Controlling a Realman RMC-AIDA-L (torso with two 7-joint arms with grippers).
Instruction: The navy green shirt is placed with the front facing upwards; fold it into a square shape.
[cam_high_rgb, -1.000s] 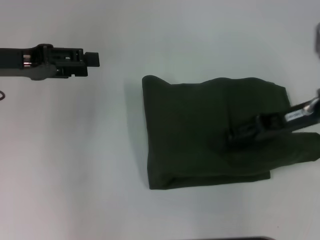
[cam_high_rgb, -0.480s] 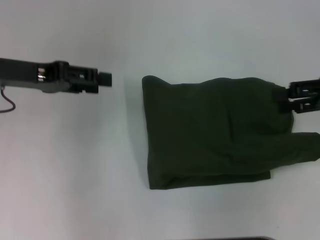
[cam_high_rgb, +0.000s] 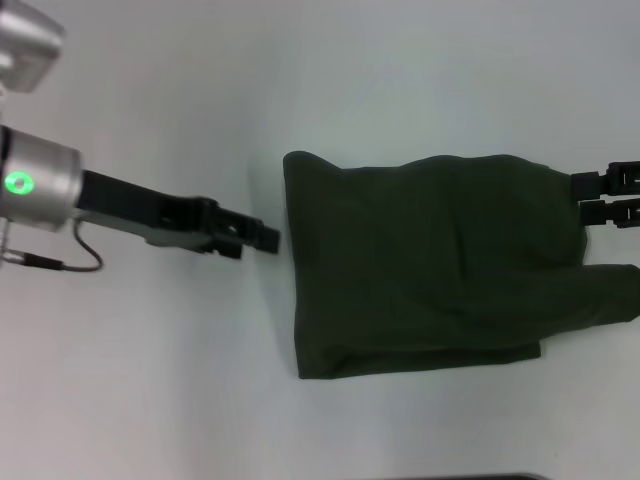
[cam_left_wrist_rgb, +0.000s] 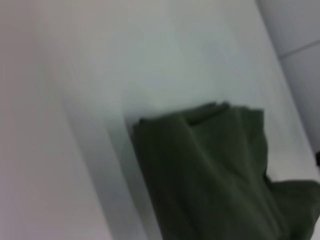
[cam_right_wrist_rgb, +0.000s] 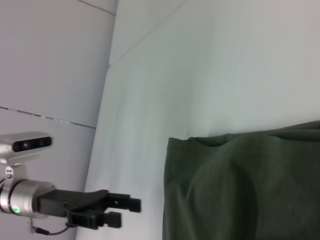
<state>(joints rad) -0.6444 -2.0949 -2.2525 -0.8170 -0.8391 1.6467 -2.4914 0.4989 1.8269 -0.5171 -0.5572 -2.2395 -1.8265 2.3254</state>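
Dark olive-green cotton, the navy green shirt (cam_high_rgb: 430, 265) lies folded on the white table (cam_high_rgb: 150, 380), a little to the robot's right of the middle in the head view. It forms a rough rectangle, plain on top with no lettering showing, its upper edge wavy and its near edge doubled over into a thicker fold. One flap sticks out past the rest at the near right corner. The left gripper (cam_high_rgb: 262, 237) reaches in low from the robot's left, its black fingers pointing at the shirt's left edge and stopping just short of the cloth, holding nothing. In the right wrist view the same gripper (cam_right_wrist_rgb: 131, 211) shows two dark fingers with a clear gap between them, so the jaws stand mostly open and empty. Behind it the arm carries a silver joint with a green light (cam_high_rgb: 17, 184) and a thin cable (cam_high_rgb: 70, 262) looping back to the gripper. The right gripper (cam_high_rgb: 580, 196) sits at the far right edge of the head view, just at the shirt's upper right corner, two dark fingers parted one above the other; whether they touch or pinch the hem cannot be told. The left wrist view shows the shirt (cam_left_wrist_rgb: 215, 175) from that arm's side, its nearest corner bunched.
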